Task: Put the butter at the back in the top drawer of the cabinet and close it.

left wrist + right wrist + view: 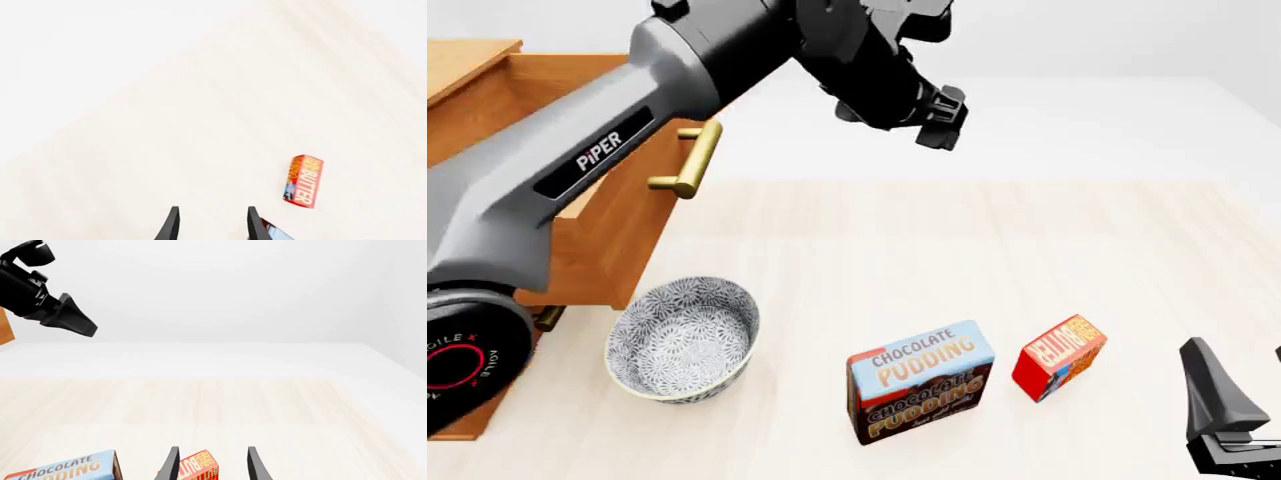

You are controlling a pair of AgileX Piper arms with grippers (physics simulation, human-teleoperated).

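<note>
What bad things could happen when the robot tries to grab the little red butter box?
1. The butter stands right beside the Chocolate Pudding box, so the right pincer might bump the pudding over.
2. The butter stands upright on a narrow side, so a nudge could tip it.
3. The left pincer hangs near the open top drawer, maybe blocking the way in.

From my seat I see a pale wood-grain desk [988,260] filling the lower frame — its far edge turns white. Above it, a plain light-grey backdrop [1121,35] — soft, even light, no hard shadows.
</note>
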